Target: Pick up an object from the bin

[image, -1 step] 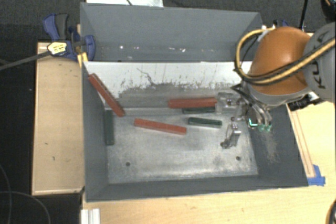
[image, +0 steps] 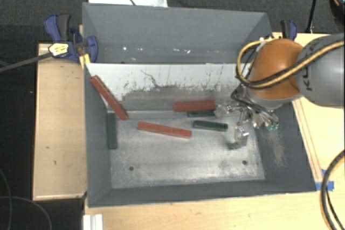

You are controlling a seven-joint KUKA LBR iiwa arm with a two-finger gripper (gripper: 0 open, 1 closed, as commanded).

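Observation:
My gripper (image: 240, 132) hangs low over the right part of the bin floor, below the orange wrist cover. Just left of it lies a short dark green stick (image: 210, 125), flat on the floor, its right end close to the gripper. Behind that, near the back wall, a red stick (image: 194, 106) lies with another dark green stick (image: 200, 113) along its front edge. I see nothing held in the gripper.
A longer red stick (image: 164, 130) lies mid-floor. At the left wall, a red stick (image: 108, 97) leans slanted and a dark green stick (image: 111, 131) lies along the wall. The arm and its cables cover the bin's right rear corner.

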